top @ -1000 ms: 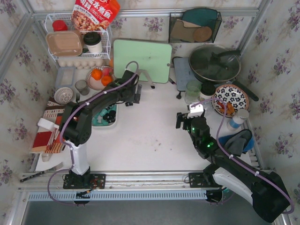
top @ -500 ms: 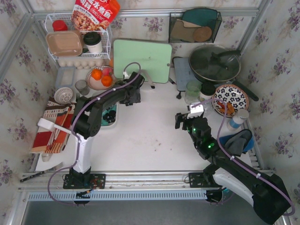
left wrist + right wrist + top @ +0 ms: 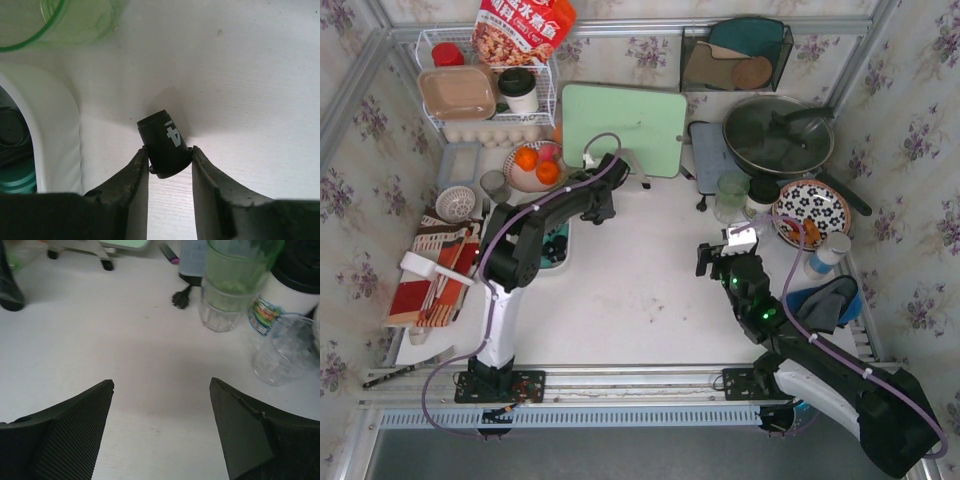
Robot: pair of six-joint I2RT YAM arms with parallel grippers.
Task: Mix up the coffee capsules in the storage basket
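A black coffee capsule marked with a white 4 lies tilted on the white tabletop. My left gripper is shut on its wide end, with both fingertips touching its sides. Just left of it is the white storage basket, with a teal capsule inside. From above, the left gripper sits to the upper right of the basket, which the arm mostly hides. My right gripper hovers open over bare table at the right, with nothing between its fingers.
A translucent green cup stands beyond the capsule. Near the right gripper are a green cup stacked on a glass, a clear glass and a jar. A mint cutting board, pan and fruit bowl line the back.
The left gripper's jaws have closed onto the black capsule, and its arm has shifted slightly. The right arm has barely moved.
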